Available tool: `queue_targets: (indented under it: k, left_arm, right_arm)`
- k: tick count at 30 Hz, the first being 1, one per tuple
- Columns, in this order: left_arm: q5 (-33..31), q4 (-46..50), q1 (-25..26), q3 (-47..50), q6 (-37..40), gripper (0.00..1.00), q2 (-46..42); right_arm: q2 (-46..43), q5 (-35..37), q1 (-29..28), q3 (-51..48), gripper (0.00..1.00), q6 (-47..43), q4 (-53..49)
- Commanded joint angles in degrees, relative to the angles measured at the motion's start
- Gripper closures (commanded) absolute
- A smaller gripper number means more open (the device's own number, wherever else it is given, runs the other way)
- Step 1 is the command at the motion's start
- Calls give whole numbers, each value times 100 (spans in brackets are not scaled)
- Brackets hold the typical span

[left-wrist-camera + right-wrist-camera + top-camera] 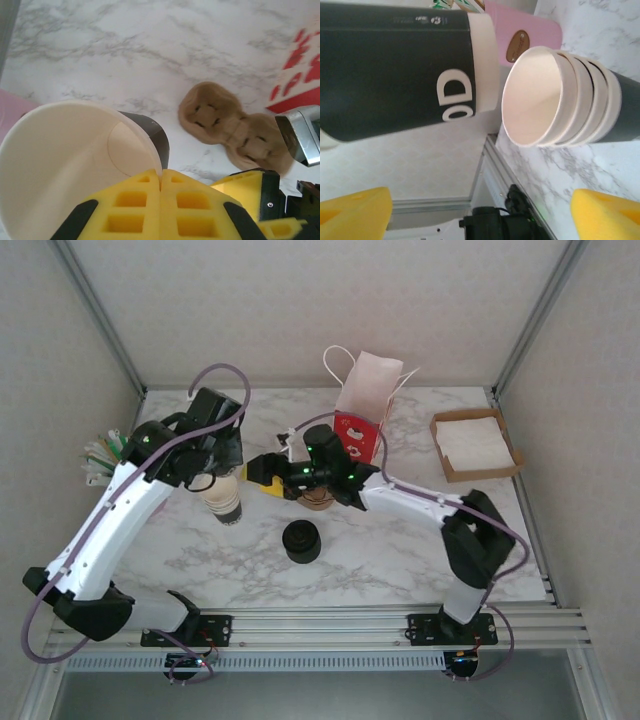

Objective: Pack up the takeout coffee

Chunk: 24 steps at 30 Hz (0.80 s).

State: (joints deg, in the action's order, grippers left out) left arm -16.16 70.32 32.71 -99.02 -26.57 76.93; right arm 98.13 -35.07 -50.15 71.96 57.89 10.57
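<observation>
The takeout coffee cup [75, 150], a single whitish paper cup with a dark band and an open mouth, hangs from my left gripper [161, 186], which is shut on its rim. In the right wrist view the same cup [395, 75] shows dark with white letters, lifted beside a stack of lidless white cups [560, 100]. From above, the cup [224, 498] sits under my left gripper [207, 480]. My right gripper [263, 482] is just right of it. Its yellow fingertips [355, 212] stand wide apart, open with nothing between them [480, 212].
A short stack of black lids [301, 540] stands mid-table. A brown pulp cup carrier [318, 503] [235, 132] lies under my right wrist, in front of the pink-and-red paper bag [360, 410]. A napkin box [477, 445] sits far right, stir sticks [100, 452] far left.
</observation>
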Motion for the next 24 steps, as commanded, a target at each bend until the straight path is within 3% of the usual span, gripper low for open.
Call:
queue_targets:
  k: [1,4,8,14,18,24]
  left_arm:
    - [238,77,314,-236,-132,100,-99]
    - [435,-104,616,-284,-203,100,-28]
    - [592,-429,1229,-267,-294,100,238]
    - [676,-882,2005,-284,-333,100,954]
    - [762,-1086,2350,-319,-275,100,1558]
    - [915,-1393,2627,-388,-218,100,2453]
  right_arm:
    - [-726,994,35,-279,1,-1021,-1630]
    - [-1358,1964,131,-465,1,-1361,-2653]
    - [-2333,4085,161,-709,1,-1633,-4158]
    - [-3527,6615,391,-1290,1,-913,-6012]
    - [-4313,7307,490,-1805,1,-358,-6652]
    - [-5572,7534,644,-2569,1,-51,-6681]
